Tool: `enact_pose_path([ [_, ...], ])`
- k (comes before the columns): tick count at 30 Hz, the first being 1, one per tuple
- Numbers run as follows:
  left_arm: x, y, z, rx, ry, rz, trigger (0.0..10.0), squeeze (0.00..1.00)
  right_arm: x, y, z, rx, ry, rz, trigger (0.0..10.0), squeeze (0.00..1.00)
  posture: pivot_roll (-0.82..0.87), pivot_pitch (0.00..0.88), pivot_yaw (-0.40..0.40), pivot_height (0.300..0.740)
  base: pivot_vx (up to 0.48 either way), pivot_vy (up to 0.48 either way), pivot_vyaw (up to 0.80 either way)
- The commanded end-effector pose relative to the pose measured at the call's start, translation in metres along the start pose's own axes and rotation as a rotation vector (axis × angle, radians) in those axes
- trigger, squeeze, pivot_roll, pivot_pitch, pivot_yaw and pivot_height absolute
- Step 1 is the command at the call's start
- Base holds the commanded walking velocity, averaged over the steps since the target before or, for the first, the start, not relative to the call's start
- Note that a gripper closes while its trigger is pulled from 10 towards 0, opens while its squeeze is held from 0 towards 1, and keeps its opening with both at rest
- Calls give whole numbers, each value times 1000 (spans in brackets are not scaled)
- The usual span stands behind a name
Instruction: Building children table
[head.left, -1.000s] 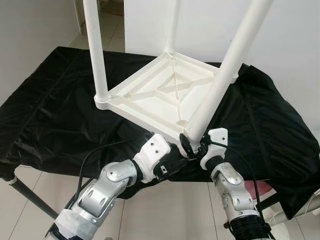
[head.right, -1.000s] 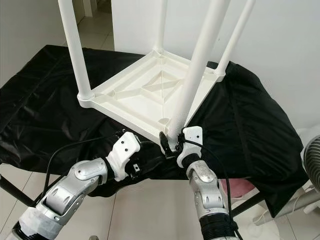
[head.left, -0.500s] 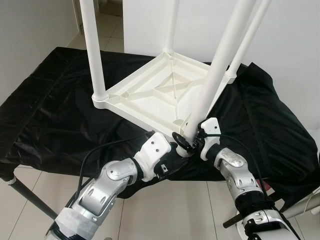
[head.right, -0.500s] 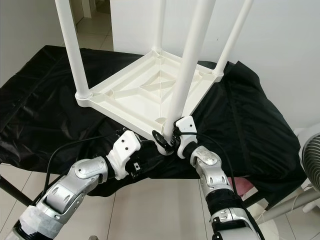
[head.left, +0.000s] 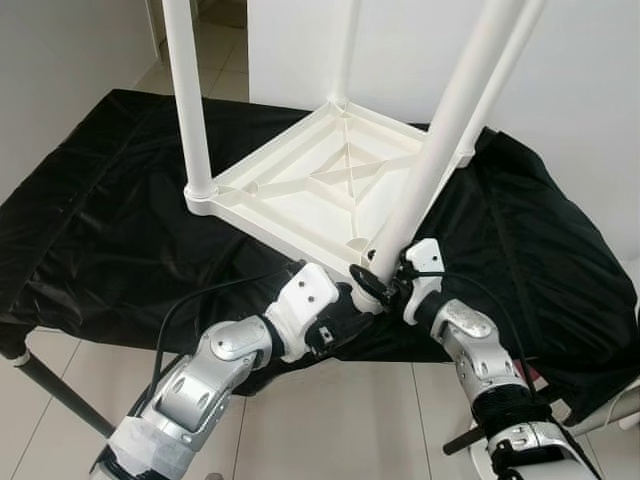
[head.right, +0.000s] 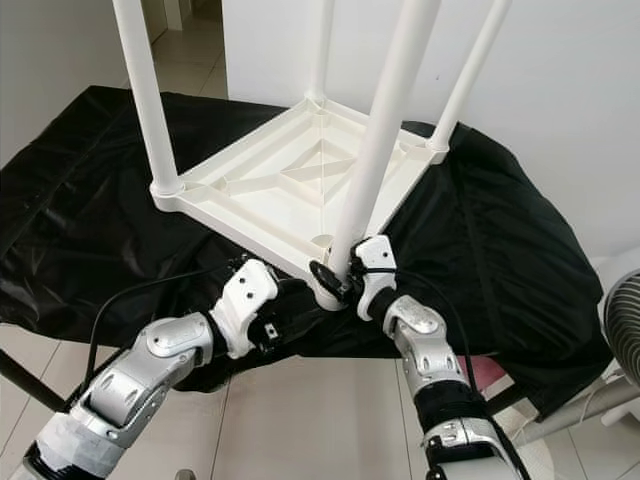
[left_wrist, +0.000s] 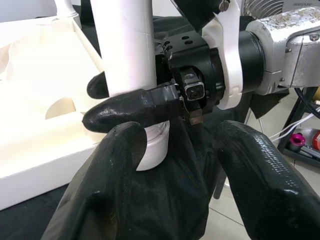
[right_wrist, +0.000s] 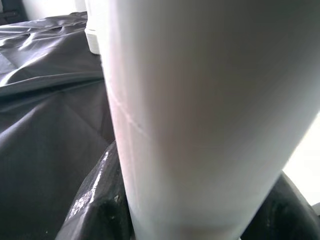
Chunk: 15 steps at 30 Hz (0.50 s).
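White plastic tabletop (head.left: 320, 190) lies upside down on our black-draped surface (head.left: 90, 230), legs pointing up. Our right gripper (head.right: 338, 278) clamps the near leg (head.left: 440, 150) just above its corner socket, the leg tilted. Our left gripper (left_wrist: 175, 165) hangs unclenched just beside that corner, grasping nothing.

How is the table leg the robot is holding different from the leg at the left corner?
The near leg leans to one side, while the left leg stands straight up in its socket. The right gripper is clamped round the near leg's bottom end; nothing touches the left leg. The near leg's bottom sits at the near corner of the upside-down tabletop, just ahead of the left gripper. Both are white round tubes.
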<state>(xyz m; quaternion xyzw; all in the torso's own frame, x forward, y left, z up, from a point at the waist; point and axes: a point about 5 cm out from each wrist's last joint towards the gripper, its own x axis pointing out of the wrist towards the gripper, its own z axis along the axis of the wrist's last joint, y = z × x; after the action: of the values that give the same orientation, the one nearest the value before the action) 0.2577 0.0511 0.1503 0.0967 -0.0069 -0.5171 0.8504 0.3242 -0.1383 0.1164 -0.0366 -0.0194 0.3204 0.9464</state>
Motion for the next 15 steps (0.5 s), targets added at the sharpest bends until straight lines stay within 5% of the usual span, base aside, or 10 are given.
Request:
enact_pose_path([
  [1,1,-2,1,6,2,-20,10000,0,-2,3,-7,-17,34,-40,10000,0,43,37,-107,740,0,0,0],
  [15,5,-4,1,2,-4,-37,10000,0,-12,11,2,52,-31,-478,10000,0,19,41,-96,740,0,0,0],
])
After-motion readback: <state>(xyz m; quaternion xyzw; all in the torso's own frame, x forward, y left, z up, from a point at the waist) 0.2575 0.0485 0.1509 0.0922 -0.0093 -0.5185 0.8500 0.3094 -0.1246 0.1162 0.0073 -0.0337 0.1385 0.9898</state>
